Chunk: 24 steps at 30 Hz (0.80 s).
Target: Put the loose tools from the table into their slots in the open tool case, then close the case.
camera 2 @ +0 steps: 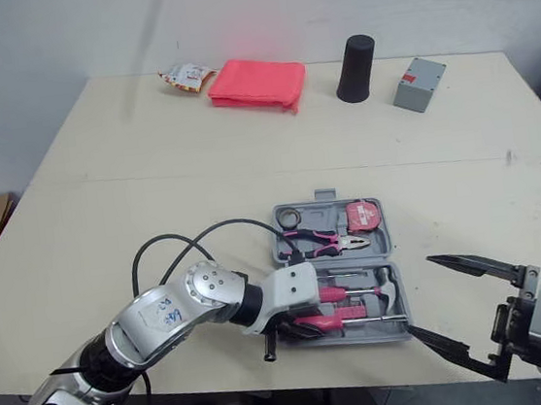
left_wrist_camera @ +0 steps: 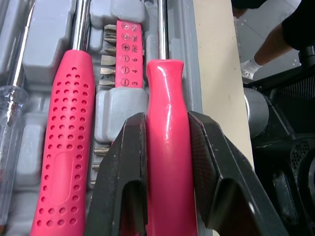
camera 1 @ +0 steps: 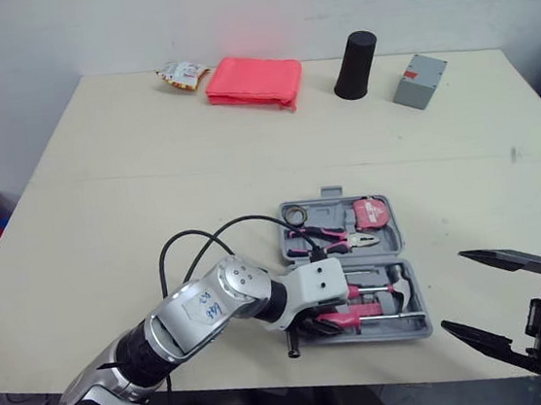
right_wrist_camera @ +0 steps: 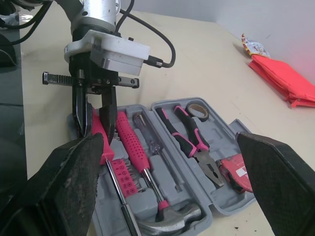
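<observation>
My left gripper (left_wrist_camera: 166, 123) is clenched on the smooth pink handle of a screwdriver (left_wrist_camera: 165, 83). It sits along the near row of the open tool case (camera 1: 389, 246), low centre of the head view, its long axis left-right and its shaft pointing right. The left wrist view brings out the pink bit holder (left_wrist_camera: 129, 54) beside its shaft, and the right wrist view the pliers (right_wrist_camera: 189, 142). My right gripper (camera 1: 453, 289) hangs released at lower right
</observation>
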Tool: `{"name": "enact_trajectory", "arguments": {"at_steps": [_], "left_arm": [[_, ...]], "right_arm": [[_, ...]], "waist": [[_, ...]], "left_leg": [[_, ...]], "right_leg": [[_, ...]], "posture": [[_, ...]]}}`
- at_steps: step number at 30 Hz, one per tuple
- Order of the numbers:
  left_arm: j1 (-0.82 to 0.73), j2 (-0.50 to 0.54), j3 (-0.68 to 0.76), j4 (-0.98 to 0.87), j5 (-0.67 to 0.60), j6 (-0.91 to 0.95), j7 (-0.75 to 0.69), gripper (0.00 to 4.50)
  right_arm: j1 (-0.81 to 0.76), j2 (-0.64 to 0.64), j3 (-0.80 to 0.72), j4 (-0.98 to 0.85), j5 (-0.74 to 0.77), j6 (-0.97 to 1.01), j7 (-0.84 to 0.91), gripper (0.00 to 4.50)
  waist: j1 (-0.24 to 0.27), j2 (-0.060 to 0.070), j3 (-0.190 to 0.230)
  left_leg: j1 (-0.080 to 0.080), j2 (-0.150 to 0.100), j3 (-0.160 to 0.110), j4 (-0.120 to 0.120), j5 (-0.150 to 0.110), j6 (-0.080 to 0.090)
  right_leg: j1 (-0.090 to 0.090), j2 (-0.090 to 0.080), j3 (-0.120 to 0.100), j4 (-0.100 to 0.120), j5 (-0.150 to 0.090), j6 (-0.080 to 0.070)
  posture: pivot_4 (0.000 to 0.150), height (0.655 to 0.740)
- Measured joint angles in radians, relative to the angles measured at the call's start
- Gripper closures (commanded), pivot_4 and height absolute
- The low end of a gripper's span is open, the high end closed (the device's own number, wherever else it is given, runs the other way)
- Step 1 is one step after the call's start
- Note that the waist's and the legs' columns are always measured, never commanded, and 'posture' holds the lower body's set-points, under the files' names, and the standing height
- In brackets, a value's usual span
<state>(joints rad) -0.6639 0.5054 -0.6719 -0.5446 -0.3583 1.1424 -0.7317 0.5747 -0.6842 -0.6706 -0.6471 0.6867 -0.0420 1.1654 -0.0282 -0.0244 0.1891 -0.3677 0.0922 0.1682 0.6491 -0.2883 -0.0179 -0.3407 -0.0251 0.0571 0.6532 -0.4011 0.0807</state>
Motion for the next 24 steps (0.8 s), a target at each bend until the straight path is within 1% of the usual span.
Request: {"name": "enact_trajectory", "arguments": {"at_steps": [9,11,12,17,23,24], "left_arm": [[0.002,-0.030,-0.012,0.002,-0.004,0.020,0.007,3.97],[0.005,-0.030,-0.015,0.003,-0.007,0.029,0.009,2.93],[0.006,-0.030,-0.015,0.002,-0.012,0.029,0.007,2.56],[0.006,-0.041,-0.008,0.008,-0.017,-0.017,0.007,0.20],[0.004,-0.034,0.062,0.009,-0.030,-0.116,-0.033,0.20],[0.010,-0.043,0.087,0.011,-0.029,-0.162,-0.035,0.45]], "right_arm": [[0.001,0.000,0.007,0.000,-0.007,0.000,-0.006,0.00],[0.005,0.000,0.007,0.000,-0.007,0.000,-0.004,0.00],[0.008,0.000,0.007,0.000,-0.007,0.000,-0.002,0.00],[0.008,0.001,0.007,0.000,-0.007,-0.001,-0.001,0.00],[0.006,0.013,0.022,0.000,-0.008,-0.003,0.000,0.00],[0.007,0.016,0.035,0.000,-0.011,-0.004,0.001,0.00]], "waist": [[0.000,0.000,0.000],[0.000,0.000,0.000],[0.000,0.000,0.000],[0.000,0.000,0.000],[0.000,0.000,0.000],[0.000,0.000,0.000]], "left_leg": [[0.000,0.000,0.000,0.000,0.000,0.000],[0.000,0.000,0.000,0.000,0.000,0.000],[0.000,0.000,0.000,0.000,0.000,0.000],[0.000,-0.001,0.000,0.001,0.001,0.002],[0.000,-0.002,0.000,0.000,0.001,0.002],[-0.001,-0.001,0.000,0.000,0.001,0.002]], "right_leg": [[0.000,0.000,0.000,0.000,0.000,0.000],[0.000,0.000,0.000,0.000,0.000,0.000],[0.000,0.000,0.000,0.000,0.000,0.000],[0.001,-0.001,0.000,0.000,0.001,0.001],[0.000,-0.001,0.000,0.000,0.001,0.001],[0.000,-0.001,0.000,-0.001,0.001,0.001]], "posture": [[0.150,0.7400],[0.150,0.7400],[0.150,0.7400],[0.150,0.7400],[0.150,0.7400],[0.150,0.7400]]}}
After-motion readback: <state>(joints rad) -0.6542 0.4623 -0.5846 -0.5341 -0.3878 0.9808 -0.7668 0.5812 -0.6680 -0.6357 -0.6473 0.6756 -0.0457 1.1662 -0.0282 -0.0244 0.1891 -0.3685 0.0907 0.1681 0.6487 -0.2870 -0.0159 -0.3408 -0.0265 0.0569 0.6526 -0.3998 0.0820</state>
